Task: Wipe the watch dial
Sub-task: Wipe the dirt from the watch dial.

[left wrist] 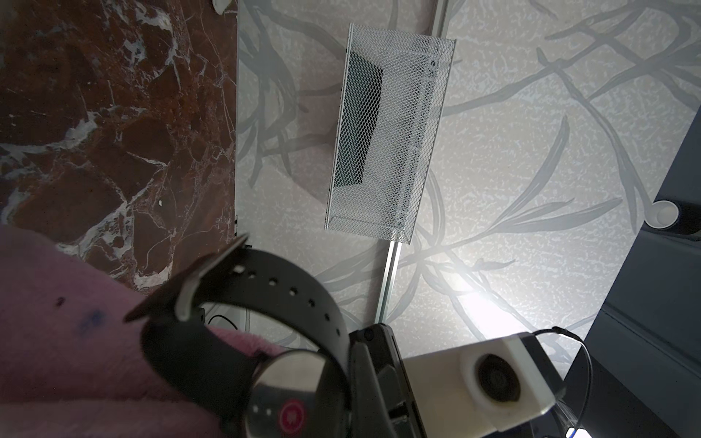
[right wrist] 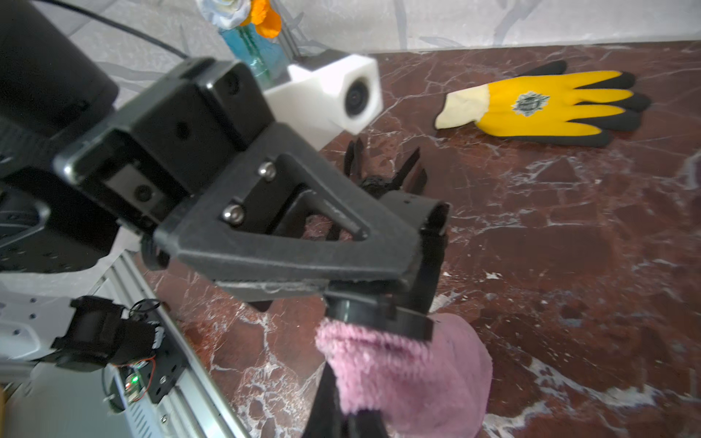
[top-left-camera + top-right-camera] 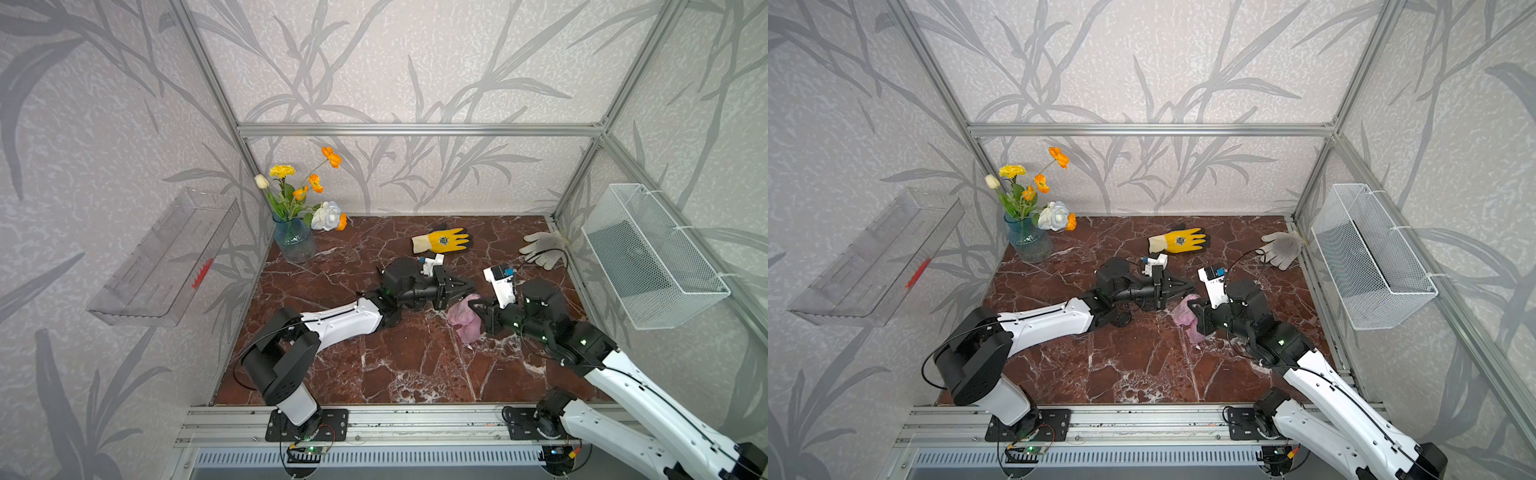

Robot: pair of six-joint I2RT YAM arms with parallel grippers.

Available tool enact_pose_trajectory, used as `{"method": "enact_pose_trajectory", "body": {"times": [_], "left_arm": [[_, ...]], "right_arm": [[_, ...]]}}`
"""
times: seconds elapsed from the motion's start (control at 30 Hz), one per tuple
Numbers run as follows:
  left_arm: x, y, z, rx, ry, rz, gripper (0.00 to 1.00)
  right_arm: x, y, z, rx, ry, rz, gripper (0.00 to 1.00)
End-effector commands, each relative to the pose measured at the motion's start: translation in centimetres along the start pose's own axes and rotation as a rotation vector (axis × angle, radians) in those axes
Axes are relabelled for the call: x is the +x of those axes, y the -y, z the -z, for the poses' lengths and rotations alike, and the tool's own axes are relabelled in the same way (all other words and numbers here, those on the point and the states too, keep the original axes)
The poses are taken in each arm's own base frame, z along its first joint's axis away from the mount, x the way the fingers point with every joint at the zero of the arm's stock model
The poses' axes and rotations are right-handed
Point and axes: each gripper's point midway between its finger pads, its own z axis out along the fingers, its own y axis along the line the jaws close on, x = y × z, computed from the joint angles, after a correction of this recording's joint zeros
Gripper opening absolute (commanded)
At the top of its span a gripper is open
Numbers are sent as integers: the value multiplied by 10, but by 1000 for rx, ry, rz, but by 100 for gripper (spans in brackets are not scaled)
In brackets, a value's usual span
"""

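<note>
Your left gripper, jaws drawn narrow, clamps the black perforated strap of a round steel-backed wristwatch close beside its case, holding it over the red-brown marble tabletop. Your right gripper meets it almost tip to tip and is pinched tight on a bunched pink fleece cloth. The cloth is pushed up against the watch's face side, so the dial itself is hidden under the fleece. In the left wrist view the case back, marked with a red disc, is turned toward the camera, and the cloth fills the space beside the strap loop.

Beyond the left gripper's tips, toward the back wall, lies a yellow-and-black work glove. Farther off, past the right gripper, a grey knitted glove lies at the table's far corner, near a white wire-mesh basket hung on the side wall. Well away from the left gripper, on the side opposite the right one, a blue glass vase of yellow, orange and white flowers stands in the other far corner.
</note>
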Motion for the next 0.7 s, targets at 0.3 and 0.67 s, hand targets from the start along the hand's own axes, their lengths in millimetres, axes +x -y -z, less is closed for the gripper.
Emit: {"method": "enact_pose_trajectory", "body": {"times": [0.3, 0.67], "left_arm": [[8, 16, 4, 40, -29, -39, 0], [4, 13, 10, 45, -10, -29, 0]], "right_arm": [[-24, 37, 21, 231, 96, -52, 0], [-24, 31, 50, 166, 133, -15, 0]]}}
